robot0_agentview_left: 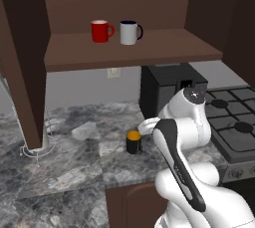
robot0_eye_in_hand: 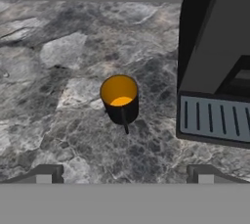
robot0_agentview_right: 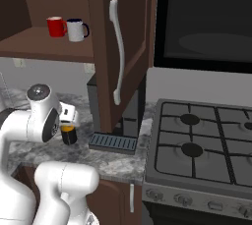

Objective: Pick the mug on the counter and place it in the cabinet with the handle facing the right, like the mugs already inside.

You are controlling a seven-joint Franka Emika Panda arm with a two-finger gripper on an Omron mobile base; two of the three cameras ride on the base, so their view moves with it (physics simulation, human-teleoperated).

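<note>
While the mug (robot0_eye_in_hand: 120,98) stands upright on the counter (robot0_eye_in_hand: 58,71), just left of the black coffee machine (robot0_eye_in_hand: 215,61), the gripper (robot0_eye_in_hand: 124,174) hangs above and short of it with its jaws spread as wide as they go and nothing between them. In the hand view the handle seems to point back toward the fingertips (robot0_eye_in_hand: 46,174), though it is thin and dark against the stone, so that is not certain. The step in hand is the approach. To do it well, the hand should come down centred over the orange-lined rim, with the fingers straddling the body and clear of the handle, and keep off the machine's drip tray (robot0_eye_in_hand: 215,120) beside it. Grasping so that the handle's direction is known matters, since in the cabinet (robot0_agentview_left: 129,53) the red mug (robot0_agentview_left: 101,31) and white mug (robot0_agentview_left: 130,33) both turn theirs to the right.
</note>
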